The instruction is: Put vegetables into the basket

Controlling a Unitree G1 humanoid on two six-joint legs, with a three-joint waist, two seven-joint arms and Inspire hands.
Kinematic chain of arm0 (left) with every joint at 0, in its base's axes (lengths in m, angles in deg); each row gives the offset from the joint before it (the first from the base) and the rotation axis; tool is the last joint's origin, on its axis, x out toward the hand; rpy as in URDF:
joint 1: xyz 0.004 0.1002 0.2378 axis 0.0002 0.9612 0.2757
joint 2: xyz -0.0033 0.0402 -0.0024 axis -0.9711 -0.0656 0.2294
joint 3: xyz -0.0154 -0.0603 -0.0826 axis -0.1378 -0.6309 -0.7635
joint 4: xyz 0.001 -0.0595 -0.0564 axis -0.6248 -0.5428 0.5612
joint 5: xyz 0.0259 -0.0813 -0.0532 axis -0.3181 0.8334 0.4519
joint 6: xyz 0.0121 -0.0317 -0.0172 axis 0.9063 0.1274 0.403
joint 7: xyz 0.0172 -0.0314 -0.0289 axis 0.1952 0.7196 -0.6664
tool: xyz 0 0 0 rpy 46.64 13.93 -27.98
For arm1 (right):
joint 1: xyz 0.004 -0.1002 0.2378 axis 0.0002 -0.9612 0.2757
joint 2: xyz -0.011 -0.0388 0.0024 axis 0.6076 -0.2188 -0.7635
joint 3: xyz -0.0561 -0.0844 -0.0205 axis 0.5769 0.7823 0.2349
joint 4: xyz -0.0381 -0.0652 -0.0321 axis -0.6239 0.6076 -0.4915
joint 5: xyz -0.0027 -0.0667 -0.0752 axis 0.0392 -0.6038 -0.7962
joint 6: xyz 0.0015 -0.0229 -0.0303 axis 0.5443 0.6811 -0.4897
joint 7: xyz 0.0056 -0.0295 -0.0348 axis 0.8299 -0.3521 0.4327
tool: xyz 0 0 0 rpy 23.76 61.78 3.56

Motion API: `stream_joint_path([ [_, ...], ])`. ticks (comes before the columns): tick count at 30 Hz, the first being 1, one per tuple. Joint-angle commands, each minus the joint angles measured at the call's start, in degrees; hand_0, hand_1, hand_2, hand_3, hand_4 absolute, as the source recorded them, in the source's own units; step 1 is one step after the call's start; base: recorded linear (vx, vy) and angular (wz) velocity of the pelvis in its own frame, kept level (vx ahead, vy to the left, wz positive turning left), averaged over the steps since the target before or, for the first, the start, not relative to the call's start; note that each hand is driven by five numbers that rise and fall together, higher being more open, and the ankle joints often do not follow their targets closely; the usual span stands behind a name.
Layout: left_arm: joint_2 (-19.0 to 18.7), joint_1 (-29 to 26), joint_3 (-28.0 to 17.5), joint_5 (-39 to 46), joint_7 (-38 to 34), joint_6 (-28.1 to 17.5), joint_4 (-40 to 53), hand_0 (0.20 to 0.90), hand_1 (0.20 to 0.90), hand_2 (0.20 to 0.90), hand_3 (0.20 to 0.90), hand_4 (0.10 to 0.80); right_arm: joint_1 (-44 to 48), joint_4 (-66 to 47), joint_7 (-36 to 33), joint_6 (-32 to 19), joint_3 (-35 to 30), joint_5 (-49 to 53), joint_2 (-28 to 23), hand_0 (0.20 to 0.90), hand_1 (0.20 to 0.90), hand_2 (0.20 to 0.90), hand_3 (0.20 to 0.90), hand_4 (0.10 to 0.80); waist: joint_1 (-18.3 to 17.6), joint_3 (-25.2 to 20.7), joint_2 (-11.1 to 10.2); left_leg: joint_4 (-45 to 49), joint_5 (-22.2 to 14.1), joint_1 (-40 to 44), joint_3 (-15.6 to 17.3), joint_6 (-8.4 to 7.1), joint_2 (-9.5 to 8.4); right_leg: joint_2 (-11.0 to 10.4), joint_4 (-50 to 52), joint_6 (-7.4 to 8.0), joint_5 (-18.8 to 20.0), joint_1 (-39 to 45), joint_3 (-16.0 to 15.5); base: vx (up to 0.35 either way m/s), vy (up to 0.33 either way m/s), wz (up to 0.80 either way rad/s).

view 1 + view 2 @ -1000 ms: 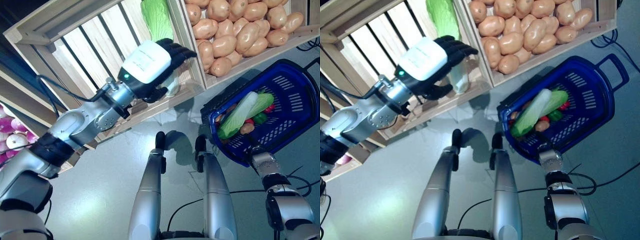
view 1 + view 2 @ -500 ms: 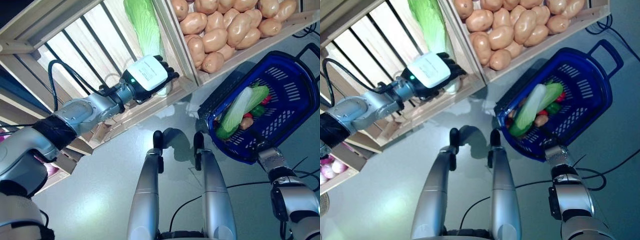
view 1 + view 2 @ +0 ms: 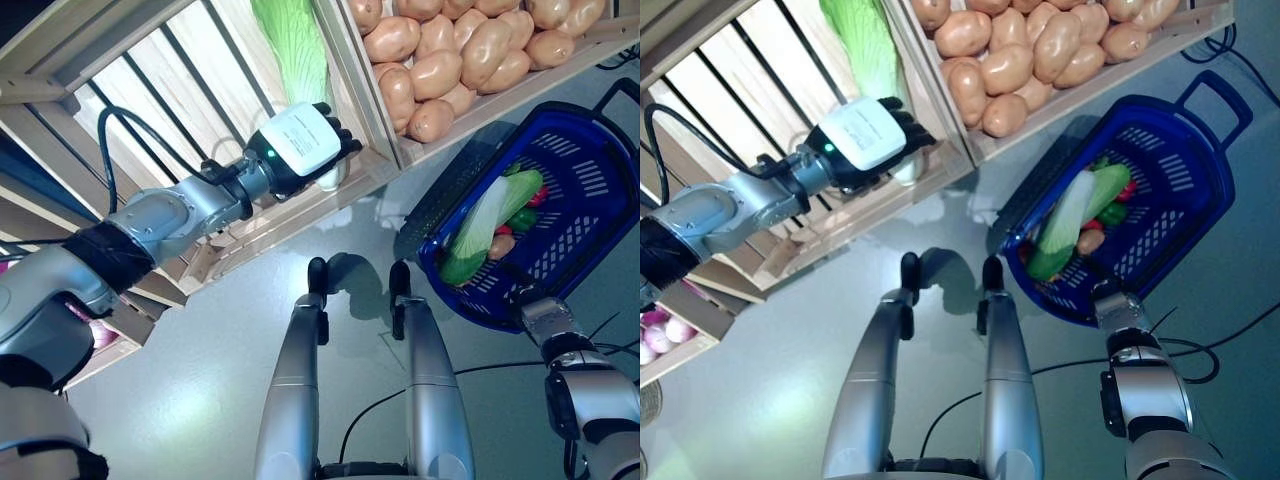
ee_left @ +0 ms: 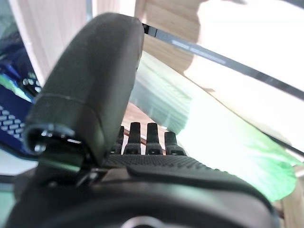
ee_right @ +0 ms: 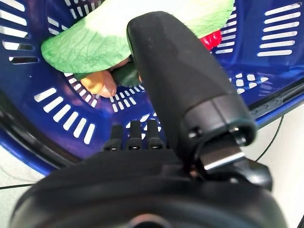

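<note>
A long pale-green cabbage lies in a slatted wooden crate of the stand. My left hand is inside that crate at the cabbage's white lower end. In the left wrist view its fingers are straight and its thumb is raised, with the cabbage just past them. The blue basket stands on the floor at the right. It holds another long cabbage, a green vegetable, something red and a small orange-brown one. My right hand is just above the basket's near rim with its fingers straight.
The wooden stand runs across the top of the eye views, with a divider between the slatted crate and the crate beside it. Grey floor lies between the stand and the basket. A black cable lies on the floor at the far right.
My left hand has reached further into the crate, down to the cabbage's lower end. The camera has shifted a little. The right hand stays by the basket.
</note>
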Motion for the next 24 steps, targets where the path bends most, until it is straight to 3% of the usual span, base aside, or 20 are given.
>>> stream_joint_path([
  [1, -3.3, -5.3, -4.1, 0.7, 0.1, 5.0, 2.6, 0.900, 0.900, 0.900, 0.900, 0.800, -2.1, 1.5, 0.8, -1.0, 0.4, -2.6, -7.1, 0.900, 0.900, 0.900, 0.900, 0.800, -1.7, -0.2, 4.6, -1.8, -1.8, 1.7, 4.3, 2.88, -0.84, 0.4, -8.0, -1.12, 7.9, 3.8, -4.1, 0.000, 0.000, 0.00],
  [5, -2.4, -6.9, -4.5, -2.8, -0.1, 4.8, 2.9, 0.900, 0.900, 0.900, 0.900, 0.800, -1.8, 1.9, 0.9, -0.8, 0.3, -2.6, -7.0, 0.900, 0.900, 0.900, 0.900, 0.800, -1.7, -0.2, 4.6, -1.7, -1.8, 1.7, 4.1, 2.93, -1.01, 0.3, -7.9, -1.08, 7.8, 3.8, -4.1, 0.000, 0.000, 0.00],
  [12, -0.8, -9.8, -2.1, -17.8, 2.5, 3.9, 2.6, 0.900, 0.900, 0.900, 0.900, 0.800, -1.0, 2.5, 0.9, -0.2, 0.2, -2.7, -6.5, 0.900, 0.900, 0.900, 0.900, 0.800, -2.1, -0.2, 4.3, -1.7, -1.7, 1.3, 4.2, 2.76, -0.84, 0.2, -7.8, -1.00, 8.0, 3.5, -4.3, 0.000, 0.000, 0.00],
  [17, 0.8, -12.6, -0.4, -20.7, 3.5, 5.2, 2.1, 0.900, 0.900, 0.900, 0.900, 0.800, -1.1, 3.1, 1.3, -0.5, 0.4, -3.1, -5.9, 0.900, 0.900, 0.900, 0.900, 0.800, -2.4, -0.2, 4.0, -2.0, -1.4, 1.1, 4.2, 2.66, -0.64, 0.2, -8.0, -0.96, 8.1, 3.3, -4.5, 0.000, 0.000, 0.00],
  [20, 1.3, -12.9, -0.2, -22.1, 1.4, 6.2, 0.7, 0.900, 0.900, 0.900, 0.900, 0.800, -0.9, 2.9, 1.0, -0.6, 0.6, -3.1, -5.5, 0.900, 0.900, 0.900, 0.900, 0.800, -2.5, -0.2, 3.7, -2.0, -1.5, 0.9, 4.1, 2.63, -0.59, 0.3, -7.9, -0.97, 8.1, 3.1, -4.5, 0.000, 0.000, 0.00],
  [24, 1.9, -12.4, -0.2, -23.0, -6.8, 6.0, -3.3, 0.900, 0.900, 0.900, 0.900, 0.800, -0.6, 3.0, 1.0, -0.3, 0.9, -3.3, -5.6, 0.900, 0.900, 0.900, 0.900, 0.800, -2.7, -0.2, 3.3, -1.8, -1.4, 0.7, 4.0, 2.51, -0.41, 0.4, -7.8, -1.08, 8.2, 2.9, -4.5, 0.000, 0.000, 0.00],
])
